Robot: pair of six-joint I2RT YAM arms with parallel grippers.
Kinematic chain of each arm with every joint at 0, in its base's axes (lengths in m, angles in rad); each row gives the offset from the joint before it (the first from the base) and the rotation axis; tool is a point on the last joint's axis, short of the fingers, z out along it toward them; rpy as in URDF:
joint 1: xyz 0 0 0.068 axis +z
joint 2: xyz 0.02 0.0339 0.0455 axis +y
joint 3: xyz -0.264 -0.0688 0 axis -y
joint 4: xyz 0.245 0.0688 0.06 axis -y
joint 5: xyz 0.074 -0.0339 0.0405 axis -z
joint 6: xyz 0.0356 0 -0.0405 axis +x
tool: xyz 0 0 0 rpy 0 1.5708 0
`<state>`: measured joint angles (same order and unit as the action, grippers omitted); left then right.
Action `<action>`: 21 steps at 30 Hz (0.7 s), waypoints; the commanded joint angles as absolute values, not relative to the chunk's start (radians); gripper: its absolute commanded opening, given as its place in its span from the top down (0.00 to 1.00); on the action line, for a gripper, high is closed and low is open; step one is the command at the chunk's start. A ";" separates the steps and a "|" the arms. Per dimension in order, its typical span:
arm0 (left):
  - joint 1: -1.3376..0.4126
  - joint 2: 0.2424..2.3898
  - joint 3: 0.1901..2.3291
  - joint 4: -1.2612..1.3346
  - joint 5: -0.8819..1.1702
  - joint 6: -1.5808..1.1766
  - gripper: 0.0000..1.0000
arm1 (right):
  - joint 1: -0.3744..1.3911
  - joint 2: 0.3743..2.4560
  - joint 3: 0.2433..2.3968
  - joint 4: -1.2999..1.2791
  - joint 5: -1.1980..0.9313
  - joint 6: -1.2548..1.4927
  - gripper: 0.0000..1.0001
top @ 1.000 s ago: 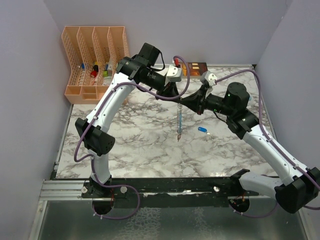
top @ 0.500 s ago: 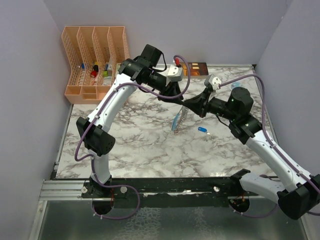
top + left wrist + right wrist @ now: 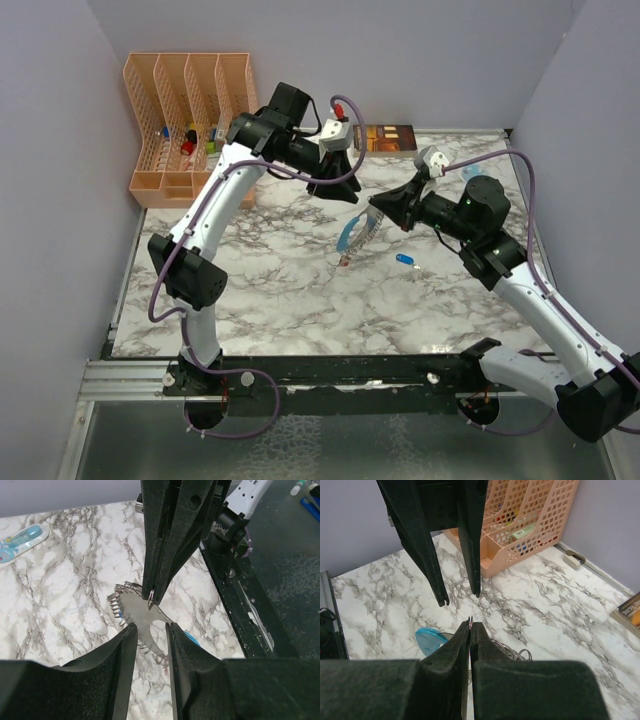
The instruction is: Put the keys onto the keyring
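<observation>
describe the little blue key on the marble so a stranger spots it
On the white marble-patterned tabletop, find the right gripper near the middle. Just below it in the top view lies the small blue key, flat and alone, unlike the grey chain keyring with light-blue strap hanging from that gripper.

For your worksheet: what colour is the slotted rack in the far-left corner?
Peach-orange rack, clearest in the top external view.

Setting: robot test cell in a lab. Evidence:
- left arm [image 3: 215, 205] and right arm [image 3: 540, 300] bolted to a black rail [image 3: 330, 372] on aluminium framing [image 3: 120, 378]
- marble-patterned tabletop [image 3: 280, 290] boxed in on three sides by plain lilac panels [image 3: 60, 150]
- purple cabling [image 3: 152, 300] run along both arms
- orange mesh file organizer [image 3: 190, 110] in the back corner
</observation>
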<state>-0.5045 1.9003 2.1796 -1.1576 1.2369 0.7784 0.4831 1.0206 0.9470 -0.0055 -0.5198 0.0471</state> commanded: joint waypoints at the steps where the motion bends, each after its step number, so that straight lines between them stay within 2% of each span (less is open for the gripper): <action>1: -0.508 1.884 2.168 -1.136 1.336 0.750 0.66 | 0.482 1.003 0.957 0.078 -0.490 0.073 0.99; 18: -0.527 1.899 2.144 -1.016 1.359 0.657 0.66 | 0.482 1.006 0.962 0.133 -0.534 0.099 0.99; 21: -0.528 1.901 2.139 -1.015 1.364 0.659 0.72 | 0.481 1.005 0.960 0.141 -0.537 0.105 0.99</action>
